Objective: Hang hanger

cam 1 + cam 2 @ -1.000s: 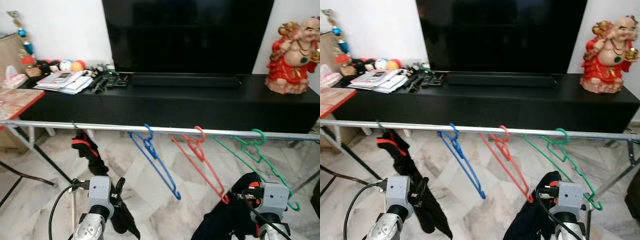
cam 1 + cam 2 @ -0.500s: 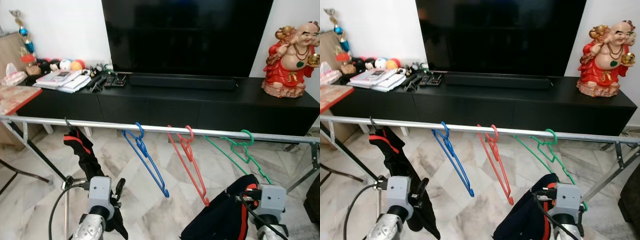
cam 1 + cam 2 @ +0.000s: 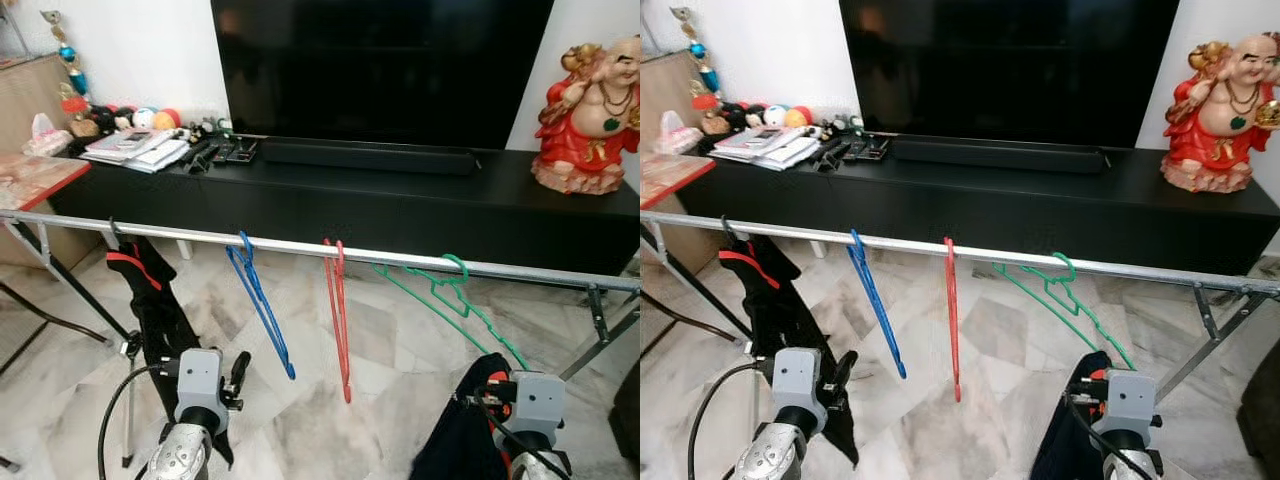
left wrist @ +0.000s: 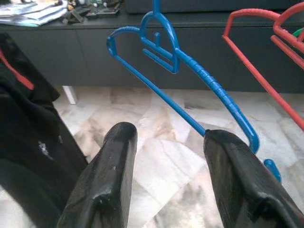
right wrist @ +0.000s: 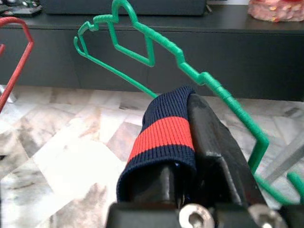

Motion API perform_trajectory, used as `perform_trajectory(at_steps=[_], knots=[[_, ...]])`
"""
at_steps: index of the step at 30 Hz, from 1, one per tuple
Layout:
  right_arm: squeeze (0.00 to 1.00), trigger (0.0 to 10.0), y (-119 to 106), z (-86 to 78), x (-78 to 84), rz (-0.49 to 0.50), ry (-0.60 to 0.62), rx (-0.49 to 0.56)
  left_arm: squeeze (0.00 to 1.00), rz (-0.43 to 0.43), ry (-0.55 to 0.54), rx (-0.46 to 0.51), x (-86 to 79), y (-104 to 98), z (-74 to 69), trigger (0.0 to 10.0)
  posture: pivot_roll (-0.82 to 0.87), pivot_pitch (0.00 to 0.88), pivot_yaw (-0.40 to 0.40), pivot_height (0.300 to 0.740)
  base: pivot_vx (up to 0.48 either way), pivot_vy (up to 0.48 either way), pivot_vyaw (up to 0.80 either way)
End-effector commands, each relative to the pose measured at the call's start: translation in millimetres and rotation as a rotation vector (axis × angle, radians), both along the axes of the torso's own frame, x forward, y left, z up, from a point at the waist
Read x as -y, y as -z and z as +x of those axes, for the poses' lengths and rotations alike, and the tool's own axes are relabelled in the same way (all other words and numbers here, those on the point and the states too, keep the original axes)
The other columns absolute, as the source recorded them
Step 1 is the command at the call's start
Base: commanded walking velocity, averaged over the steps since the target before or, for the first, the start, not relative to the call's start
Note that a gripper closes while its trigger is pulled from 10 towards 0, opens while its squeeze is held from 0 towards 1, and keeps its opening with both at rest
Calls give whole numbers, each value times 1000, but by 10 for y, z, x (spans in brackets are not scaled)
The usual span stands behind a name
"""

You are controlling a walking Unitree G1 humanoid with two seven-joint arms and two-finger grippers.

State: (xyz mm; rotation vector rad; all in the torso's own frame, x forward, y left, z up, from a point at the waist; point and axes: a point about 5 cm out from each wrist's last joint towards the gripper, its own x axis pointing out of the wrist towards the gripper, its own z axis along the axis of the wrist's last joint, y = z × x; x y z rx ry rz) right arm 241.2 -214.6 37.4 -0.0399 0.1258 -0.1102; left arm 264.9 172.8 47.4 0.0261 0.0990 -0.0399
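Observation:
A silver rail (image 3: 300, 247) crosses in front of me at chest height. On it hang a blue hanger (image 3: 258, 305), a red hanger (image 3: 338, 310) and a green hanger (image 3: 448, 292), all bare. At the rail's left end a black garment with red trim (image 3: 150, 300) hangs on its own hanger. My right gripper (image 5: 187, 137) is shut on a navy garment with a red stripe (image 5: 161, 142), held low beneath the green hanger (image 5: 142, 42). My left gripper (image 4: 168, 161) is open and empty, below and short of the blue hanger (image 4: 190, 61).
Behind the rail stands a long black TV cabinet (image 3: 400, 205) with a large dark TV (image 3: 380, 60) and a red statue (image 3: 590, 110) at its right end. Papers, remotes and balls (image 3: 150, 145) lie at its left end. A red-topped table (image 3: 35, 180) is at far left. The floor is marble tile.
The whole view has shifted as the camera moved. The red and blue hangers now show nearly edge-on. The right gripper still holds the navy garment; the left stays open.

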Motion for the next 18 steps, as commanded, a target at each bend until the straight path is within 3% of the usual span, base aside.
perform_trajectory(at_steps=[1, 10, 18], knots=[[0, 10000, -36, 37, -28, 1, -14, 20, 0, -3, -15, 18, -42, -46, 12, 10000, -10, 0, 22, 740, 0, 0, 0], [0, 10000, -10, 42, -53, 9, -36, 7, 0, -7, -13, 21, -33, -73, 40, 10000, -11, 0, 24, 740, 0, 0, 0], [0, 10000, 23, 36, -101, 8, -73, -13, 0, -10, -8, 26, -22, -87, 55, 10000, -11, 0, 24, 740, 289, 0, 0]])
